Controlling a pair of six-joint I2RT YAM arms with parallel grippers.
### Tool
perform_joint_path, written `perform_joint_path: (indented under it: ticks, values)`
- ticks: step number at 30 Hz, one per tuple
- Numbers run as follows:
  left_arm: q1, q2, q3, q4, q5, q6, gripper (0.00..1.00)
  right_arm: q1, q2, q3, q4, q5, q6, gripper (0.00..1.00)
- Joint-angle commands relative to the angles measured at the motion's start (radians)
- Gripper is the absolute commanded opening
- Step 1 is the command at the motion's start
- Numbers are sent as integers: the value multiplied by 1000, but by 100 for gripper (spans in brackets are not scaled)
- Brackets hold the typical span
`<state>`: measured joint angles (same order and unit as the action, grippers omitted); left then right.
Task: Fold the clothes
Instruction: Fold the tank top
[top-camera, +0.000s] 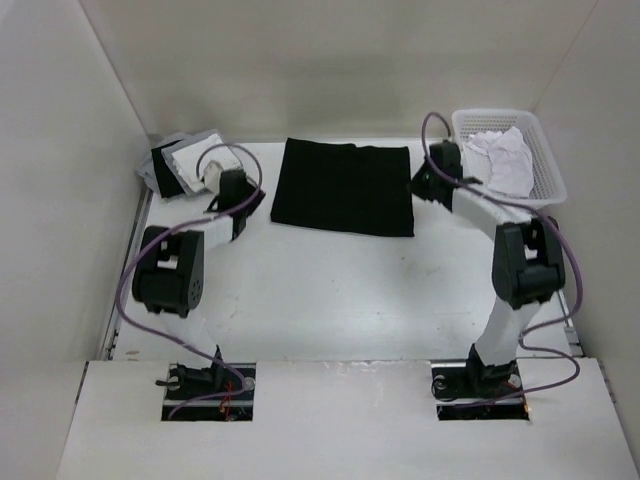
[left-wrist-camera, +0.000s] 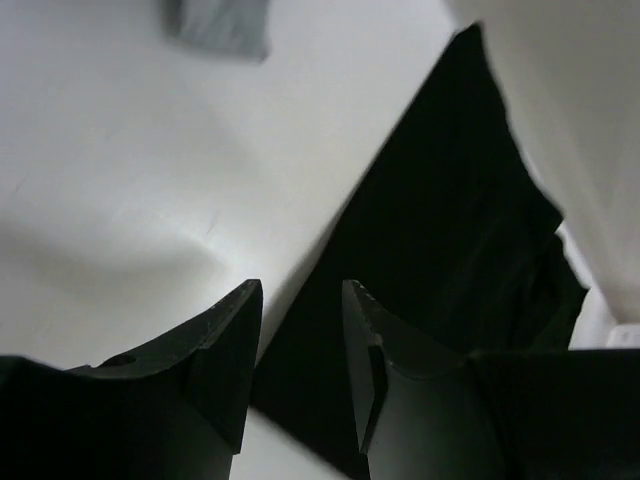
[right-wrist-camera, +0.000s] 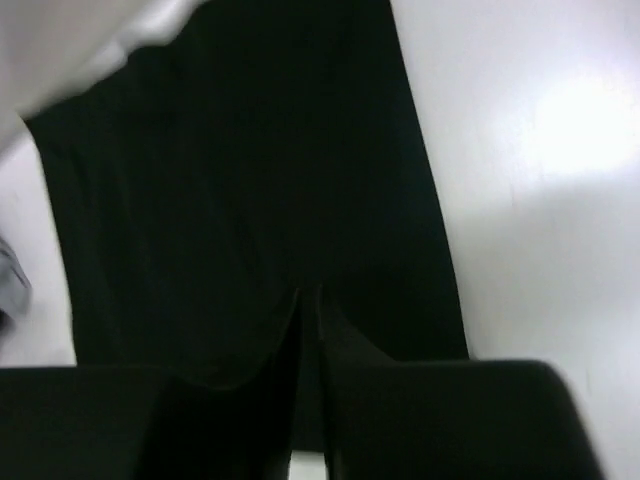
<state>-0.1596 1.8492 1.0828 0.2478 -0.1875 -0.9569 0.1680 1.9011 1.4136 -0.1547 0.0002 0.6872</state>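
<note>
White bench boxed in by pale walls on three sides. Toward the far edge, about mid-width, the black top, folded into a flat, roughly square panel and lying smooth on the bench. At its left edge, the left gripper, jaws well apart, with a clear gap between the fingers and nothing held in that gap. Below it, in the wrist view, the top's edge, bare bench and a bit of grey cloth. At the top's right edge, the right gripper, low over the fabric, jaws almost together with just a thin slit between them. Black fingers against black cloth there, so whether a pinch of fabric is caught is impossible to tell. In the far left corner, a small stack of grey, white and black cloths, close behind the left wrist and apart from the top. In the far right corner, a white plastic basket with a crumpled white garment inside, just beside the right forearm. Purple cables looping along both sides toward the near edge.
</note>
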Motion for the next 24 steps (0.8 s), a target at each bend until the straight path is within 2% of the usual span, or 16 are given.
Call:
perform_joint_path:
  ticks: [1,2,7,12,16,19,24]
  values:
    - [-33,-159,-238,183,-12,-54,36,78,-244,-235,156,66,14,3]
    - [-33,-165,-291,202,8,-65,37,92,-288,-311,185,69,31,0]
    - [-21,-147,-392,303,135,-75,41,110,-408,-554,264,83,67,2]
    - [-31,-101,-393,334,197,-75,45,83,-439,-698,352,77,95,26]
    - [-31,-65,-370,335,207,-82,45,58,-398,-737,388,37,124,36]
    - [-39,-56,-357,317,194,-82,36,52,-364,-743,411,24,141,39]
    - [-36,-27,-336,292,183,-88,32,52,-317,-726,435,20,182,42]
